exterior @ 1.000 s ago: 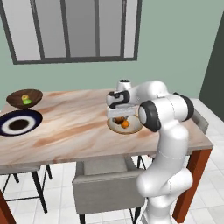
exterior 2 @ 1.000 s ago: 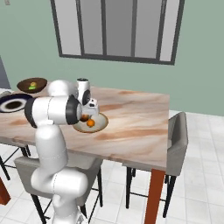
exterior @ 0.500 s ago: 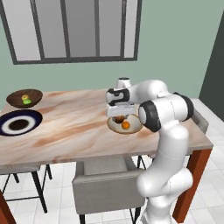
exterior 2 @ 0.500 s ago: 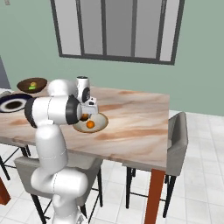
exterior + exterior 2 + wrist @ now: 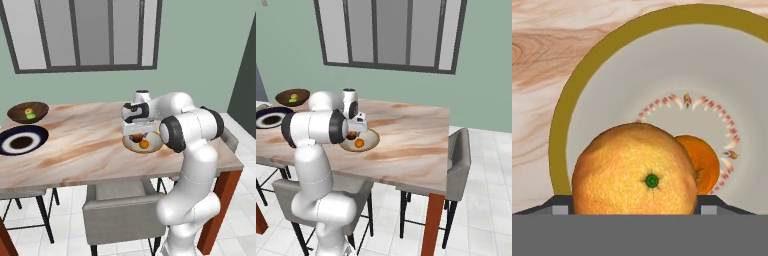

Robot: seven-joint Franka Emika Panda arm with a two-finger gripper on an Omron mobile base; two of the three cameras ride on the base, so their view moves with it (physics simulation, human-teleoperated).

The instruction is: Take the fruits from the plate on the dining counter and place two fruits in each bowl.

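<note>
claw [image 5: 634, 212] lowered slightly | orange [image 5: 634, 170] between its part-open fingers, grip unclear | above cream bowl [image 5: 662, 65]

Grey chairs [image 5: 122, 212] stand at the table beneath a dark-framed window [image 5: 82, 35]

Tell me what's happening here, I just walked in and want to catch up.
The robot arm is sorting fruit into bowls on the dining table. Its tool hangs over the cream bowl with an orange between its fingers; a second orange already lies in that bowl. The wooden bowl at the far end holds a green fruit and a yellow one. The navy plate carries no fruit.
</note>
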